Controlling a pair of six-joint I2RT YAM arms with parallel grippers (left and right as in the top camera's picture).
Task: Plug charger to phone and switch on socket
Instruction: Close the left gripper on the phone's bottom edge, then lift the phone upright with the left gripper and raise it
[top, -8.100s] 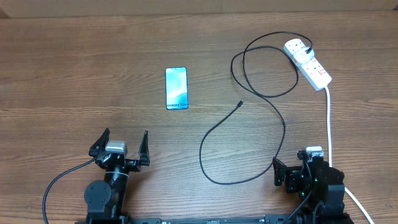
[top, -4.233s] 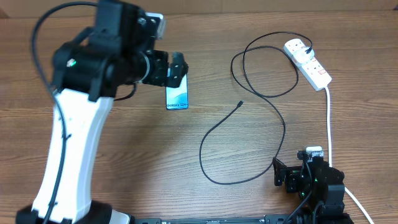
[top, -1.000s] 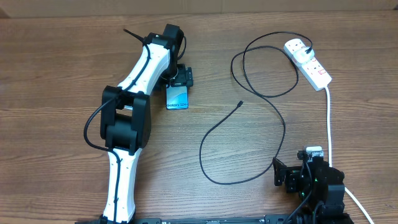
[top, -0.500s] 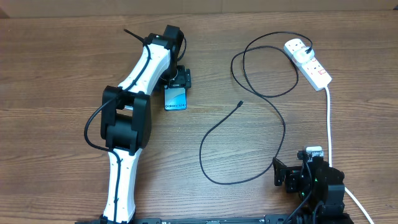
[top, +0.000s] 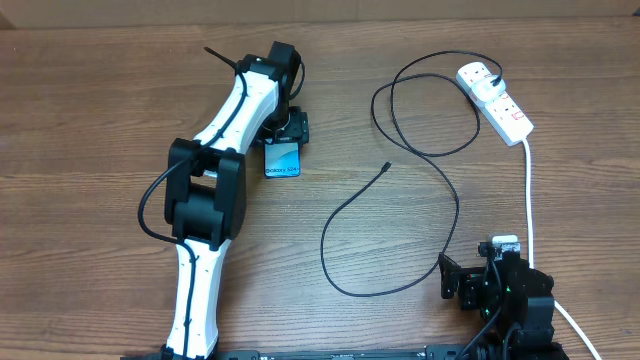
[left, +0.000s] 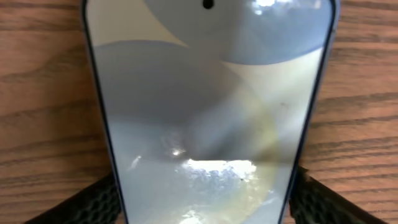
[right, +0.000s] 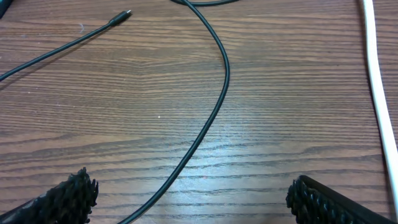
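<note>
The phone (top: 283, 161) lies flat left of centre and fills the left wrist view (left: 205, 93). My left gripper (top: 287, 133) is down over its far end, a black finger pad against each long edge (left: 202, 202), closing on it. The charger (top: 455, 215) is a thin black cable looping across the right half; its connector tip (top: 386, 166) lies free on the wood, also in the right wrist view (right: 126, 14). Its plug (top: 493, 78) sits in the socket (top: 503, 105) at the back right. My right gripper (right: 193, 193) is open and empty at the front right, over the cable.
The socket's thick white cord (top: 528, 190) runs down the right side past my right arm (top: 505, 290) and shows in the right wrist view (right: 378, 81). My left arm (top: 215, 180) stretches across the left half of the table.
My left arm rose from rest and reached down onto the phone. In the last second the phone shifted slightly left and turned a little between the fingers. The right arm has not moved.
</note>
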